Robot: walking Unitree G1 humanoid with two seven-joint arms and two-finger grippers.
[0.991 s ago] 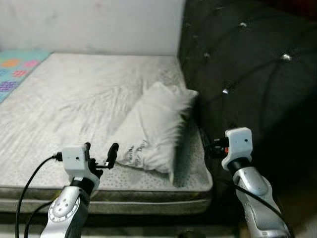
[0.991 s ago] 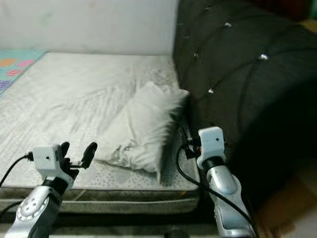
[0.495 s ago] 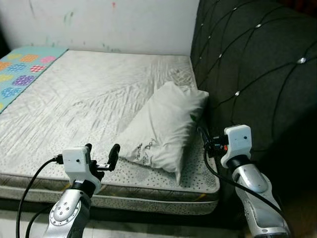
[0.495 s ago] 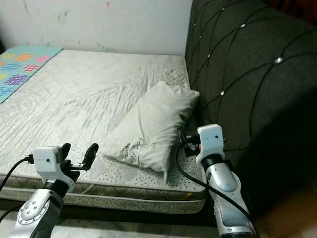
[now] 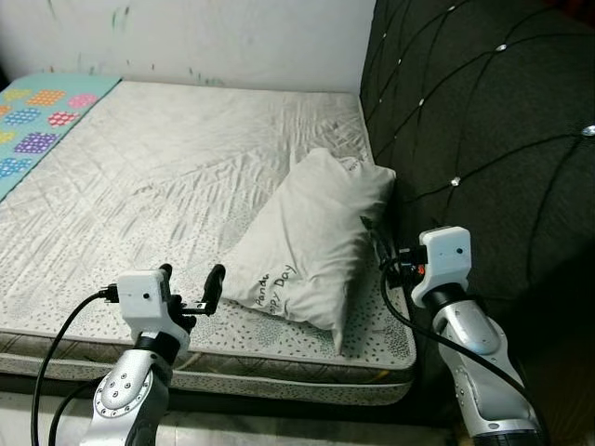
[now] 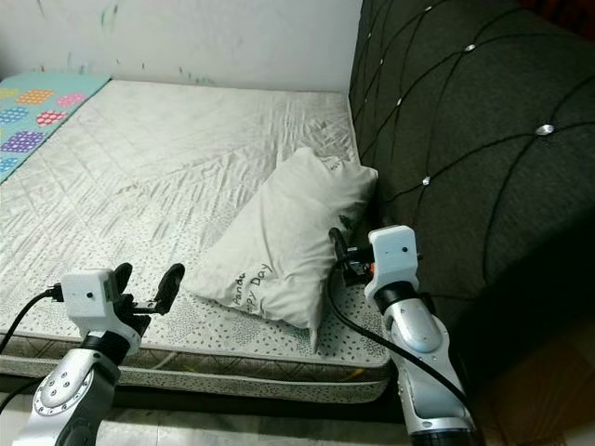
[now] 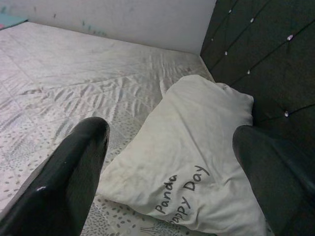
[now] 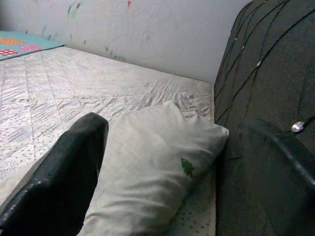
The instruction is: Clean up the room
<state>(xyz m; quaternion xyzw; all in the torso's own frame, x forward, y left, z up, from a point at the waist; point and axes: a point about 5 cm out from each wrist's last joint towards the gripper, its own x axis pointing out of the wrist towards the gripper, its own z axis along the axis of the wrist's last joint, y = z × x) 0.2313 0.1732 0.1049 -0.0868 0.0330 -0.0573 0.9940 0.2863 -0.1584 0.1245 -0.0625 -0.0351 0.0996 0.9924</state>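
Nearest, both arms are raised over the near edge of the mattress [image 5: 139, 186]. The left gripper [image 5: 191, 288] and the right gripper [image 6: 340, 255] hold nothing, fingers spread wide, probably readied for a two-sided grab. Between and beyond them the pillow [image 5: 311, 242] lies askew, its far corner against the dark padded headboard [image 5: 465, 121]. A patterned blanket [image 5: 37, 121] lies at the far left.

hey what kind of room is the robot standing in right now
Most likely a bedroom. A bare quilted mattress lies before the robot, a white pillow printed "Panda Happy Day" rests on it, and a dark tufted headboard with shiny studs stands along the mattress's right side.
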